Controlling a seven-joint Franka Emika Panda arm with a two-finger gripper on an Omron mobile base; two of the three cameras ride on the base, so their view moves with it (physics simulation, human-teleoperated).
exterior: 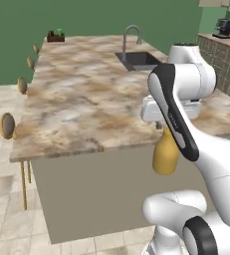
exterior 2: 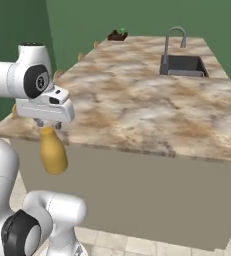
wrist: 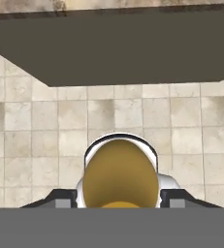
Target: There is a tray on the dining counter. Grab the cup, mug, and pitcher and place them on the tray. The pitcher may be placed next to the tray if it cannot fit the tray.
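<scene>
My hand [exterior 2: 48, 126] is clamped on the neck of the yellow-orange pitcher [exterior 2: 52, 155], which hangs below it in the air, off the near edge of the dining worktop [exterior: 86, 104]. The tray [exterior: 56, 37] sits at the worktop's far end, well apart.

Both base views look forward and down from behind the arm, sharing the dining counter [exterior: 86, 99]; the hand view faces the tiled floor [wrist: 36, 126], close

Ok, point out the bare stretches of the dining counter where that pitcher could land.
The dining counter is bare from its near edge back to the sink, and along the stool side. The far corner is taken by the tray holding the green cup. The pitcher hangs from the gripper off the near edge.
</scene>
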